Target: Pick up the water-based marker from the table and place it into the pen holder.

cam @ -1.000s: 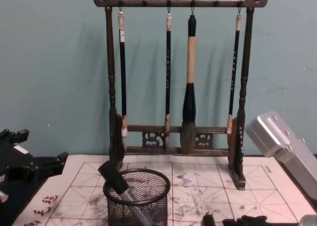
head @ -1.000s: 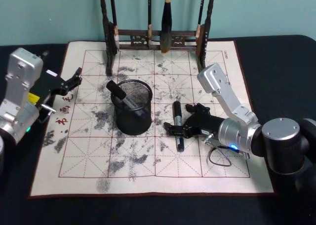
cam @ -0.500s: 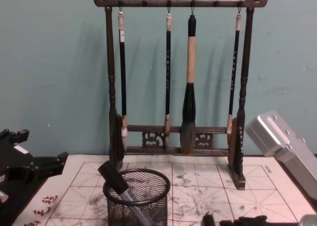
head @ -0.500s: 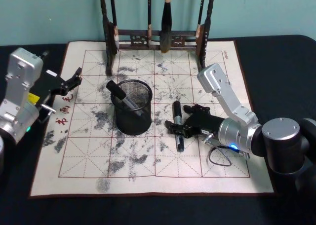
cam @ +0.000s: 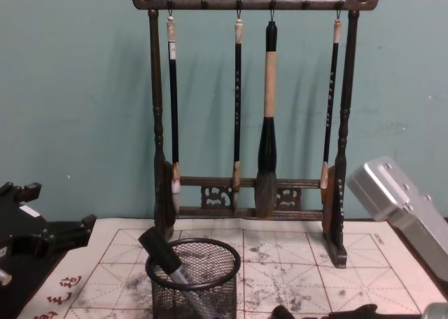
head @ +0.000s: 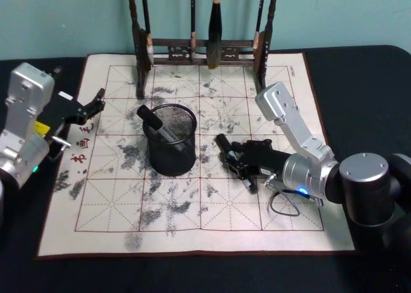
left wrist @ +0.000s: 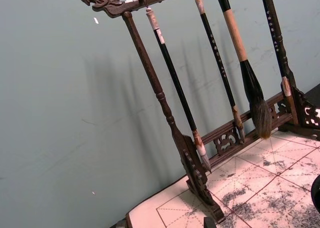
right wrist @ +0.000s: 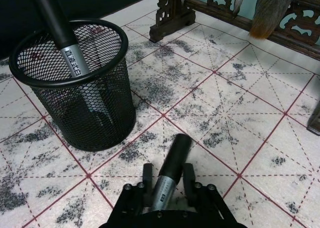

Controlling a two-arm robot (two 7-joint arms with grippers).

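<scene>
Just right of the holder (right wrist: 85,123), the right gripper (right wrist: 168,175) pinches the marker (right wrist: 175,153) low over the mat (head: 257,222); the grasp looks made, so next comes a lift above the holder, with the left gripper (head: 95,105) parked well to its left.

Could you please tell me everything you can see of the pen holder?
The pen holder is a round cup of black wire mesh with a solid black rim, seemingly metal. It stands upright on the ink-stained grid mat, in front of the wooden brush rack. One marker leans inside it, its dark cap poking above the rim. Nothing else touches it: the right gripper, jaws shut on a second marker, is beside it on the robot's right, apart.
</scene>
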